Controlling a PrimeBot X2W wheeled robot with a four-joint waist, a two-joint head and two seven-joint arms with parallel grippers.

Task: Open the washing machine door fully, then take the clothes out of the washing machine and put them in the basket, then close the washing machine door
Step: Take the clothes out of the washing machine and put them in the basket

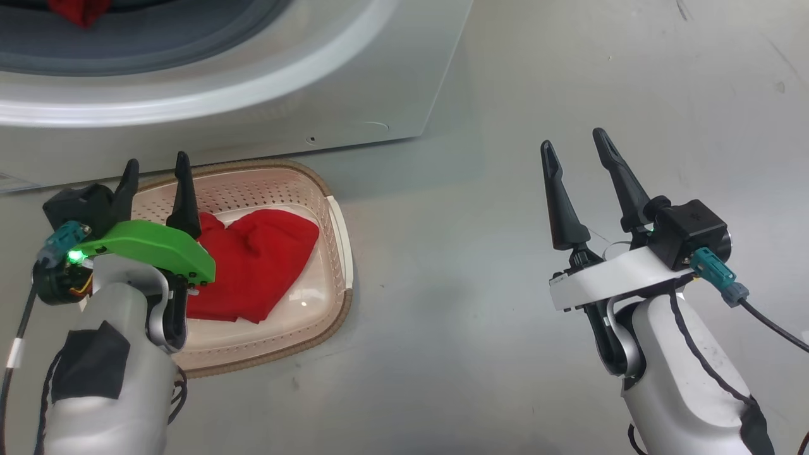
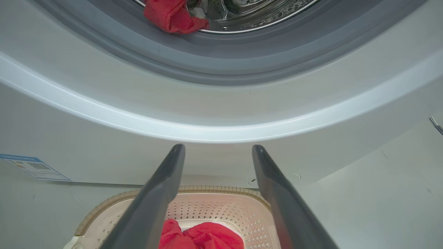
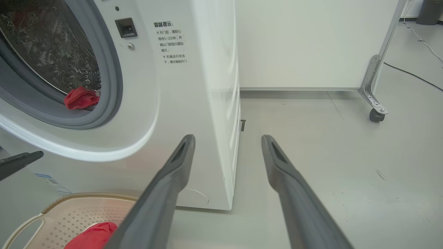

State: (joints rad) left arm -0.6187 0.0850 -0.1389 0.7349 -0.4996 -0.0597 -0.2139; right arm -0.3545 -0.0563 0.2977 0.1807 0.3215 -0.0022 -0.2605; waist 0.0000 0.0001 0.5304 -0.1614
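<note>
The cream basket [image 1: 328, 208] sits on the floor in front of the white washing machine [image 1: 354, 95], with a plain red garment [image 1: 259, 265] lying in it. My left gripper [image 1: 156, 165] hovers open above the basket's left part, nothing between its fingers. A second red garment [image 2: 171, 17] lies on the grey seal at the mouth of the drum, also seen as red cloth [image 3: 81, 98] in the right wrist view. My right gripper [image 1: 574, 146] stands open and empty over bare floor to the right. The washing machine door is out of view.
Grey floor [image 1: 569, 76] stretches to the right of the machine. A white panel on a castor [image 3: 376, 114] stands behind, with a cable on the floor. A blue label [image 2: 33, 166] is stuck low on the machine's front.
</note>
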